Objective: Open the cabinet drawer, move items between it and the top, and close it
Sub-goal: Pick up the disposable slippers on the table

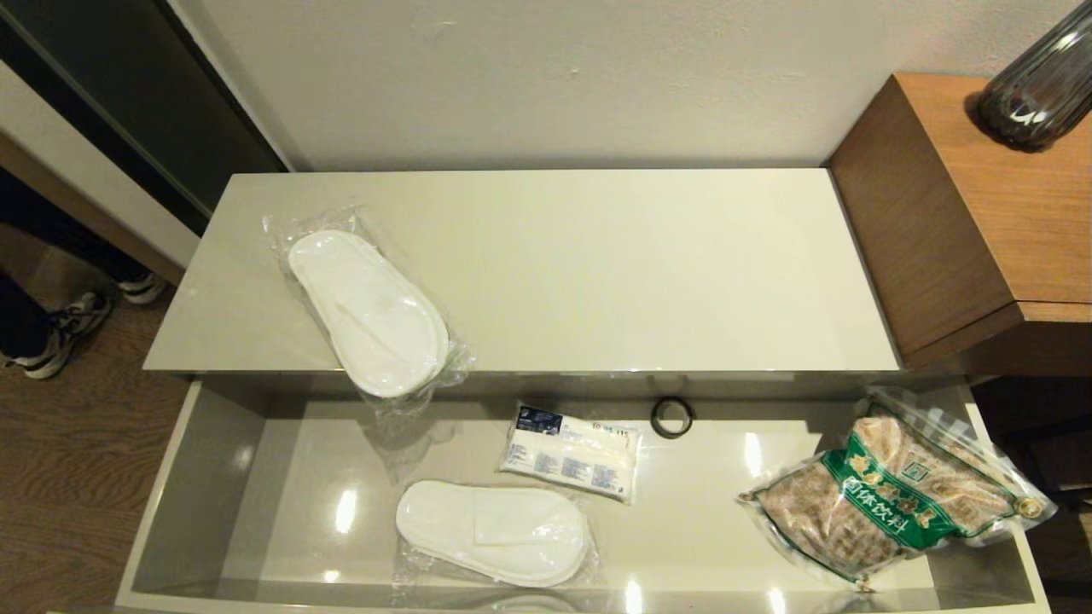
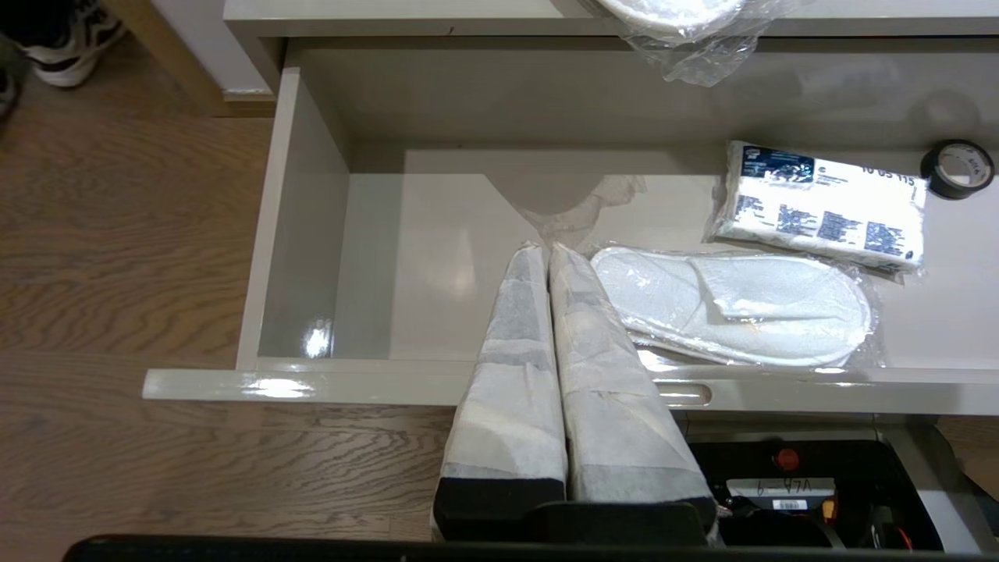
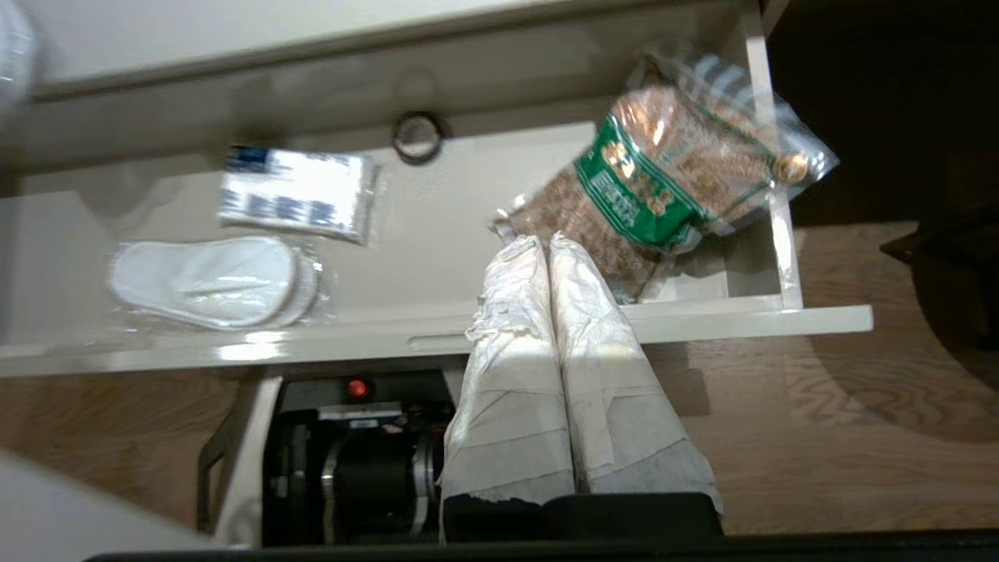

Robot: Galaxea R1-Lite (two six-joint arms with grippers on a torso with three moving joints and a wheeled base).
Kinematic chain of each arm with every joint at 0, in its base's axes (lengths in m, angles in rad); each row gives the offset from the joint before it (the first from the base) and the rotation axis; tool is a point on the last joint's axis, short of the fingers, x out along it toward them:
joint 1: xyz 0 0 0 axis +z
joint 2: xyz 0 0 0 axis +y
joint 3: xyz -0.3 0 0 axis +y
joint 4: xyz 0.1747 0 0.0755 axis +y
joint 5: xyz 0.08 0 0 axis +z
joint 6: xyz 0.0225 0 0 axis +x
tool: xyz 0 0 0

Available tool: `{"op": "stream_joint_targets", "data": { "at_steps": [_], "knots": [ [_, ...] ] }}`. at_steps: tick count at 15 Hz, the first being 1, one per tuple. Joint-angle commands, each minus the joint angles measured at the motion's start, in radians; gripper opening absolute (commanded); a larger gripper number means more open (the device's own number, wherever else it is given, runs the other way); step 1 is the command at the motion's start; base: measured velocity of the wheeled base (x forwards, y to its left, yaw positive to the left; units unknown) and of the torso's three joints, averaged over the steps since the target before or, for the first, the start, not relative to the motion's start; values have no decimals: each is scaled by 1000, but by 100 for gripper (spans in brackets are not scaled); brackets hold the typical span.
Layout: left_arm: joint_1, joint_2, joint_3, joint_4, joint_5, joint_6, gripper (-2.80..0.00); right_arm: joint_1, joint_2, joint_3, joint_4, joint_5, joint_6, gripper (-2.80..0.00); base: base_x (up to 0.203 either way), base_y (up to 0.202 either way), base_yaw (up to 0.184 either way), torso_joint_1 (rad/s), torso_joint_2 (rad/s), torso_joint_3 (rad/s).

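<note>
So the drawer (image 1: pixel 213 477) is sitting pulled all the way out, meaning we're in the swapping-stuff part now. One slipper pack (image 1: pixel 368 312) is lying on the top (image 1: pixel 597 264), its toe end hanging over the front edge, and another slipper pack (image 1: pixel 493 531) is lying down in the drawer near the front, beside a small white packet (image 1: pixel 570 451) and a black ring (image 1: pixel 671 417). The grain bag (image 1: pixel 896 497) is leaning up against the drawer's right wall. Both arms are hanging back by the drawer front, left gripper (image 2: pixel 546 251) and right gripper (image 3: pixel 545 243) each with fingers pressed together, holding nothing. I'm guessing the grain bag's next, and the right gripper will need to spread before reaching in.
</note>
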Motion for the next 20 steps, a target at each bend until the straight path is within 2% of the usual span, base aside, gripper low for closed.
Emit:
{"op": "stream_joint_targets", "data": {
  "at_steps": [1, 4, 5, 6, 9, 11, 16, 18, 19, 20],
  "knots": [
    [0, 1, 0, 0, -1, 0, -280, 0, -1, 184, -200, -27, -21, -280, 0, 0, 0, 0, 0, 0],
    [-1, 1, 0, 0, 0, 0, -280, 0, -1, 426, -542, -77, -138, -280, 0, 0, 0, 0, 0, 0],
    [-1, 1, 0, 0, -1, 0, -280, 0, -1, 468, -648, -69, -152, -280, 0, 0, 0, 0, 0, 0],
    [1, 1, 0, 0, 0, 0, -280, 0, -1, 484, -693, -57, -150, -280, 0, 0, 0, 0, 0, 0],
    [-1, 1, 0, 0, 0, 0, -280, 0, -1, 482, -533, -38, -145, -280, 0, 0, 0, 0, 0, 0],
    [1, 1, 0, 0, 0, 0, -280, 0, -1, 490, -587, -33, -142, -280, 0, 0, 0, 0, 0, 0],
    [0, 1, 0, 2, -3, 5, -280, 0, -1, 490, -587, -33, -142, -280, 0, 0, 0, 0, 0, 0],
    [1, 1, -4, 5, 1, 23, -280, 0, -1, 490, -587, -33, -142, -280, 0, 0, 0, 0, 0, 0],
    [0, 1, -19, 44, -4, 62, -280, 0, -1, 490, -587, -33, -142, -280, 0, 0, 0, 0, 0, 0],
    [-1, 1, -19, 40, -1, 61, -280, 0, -1, 490, -587, -33, -142, -280, 0, 0, 0, 0, 0, 0]
  ]
}}
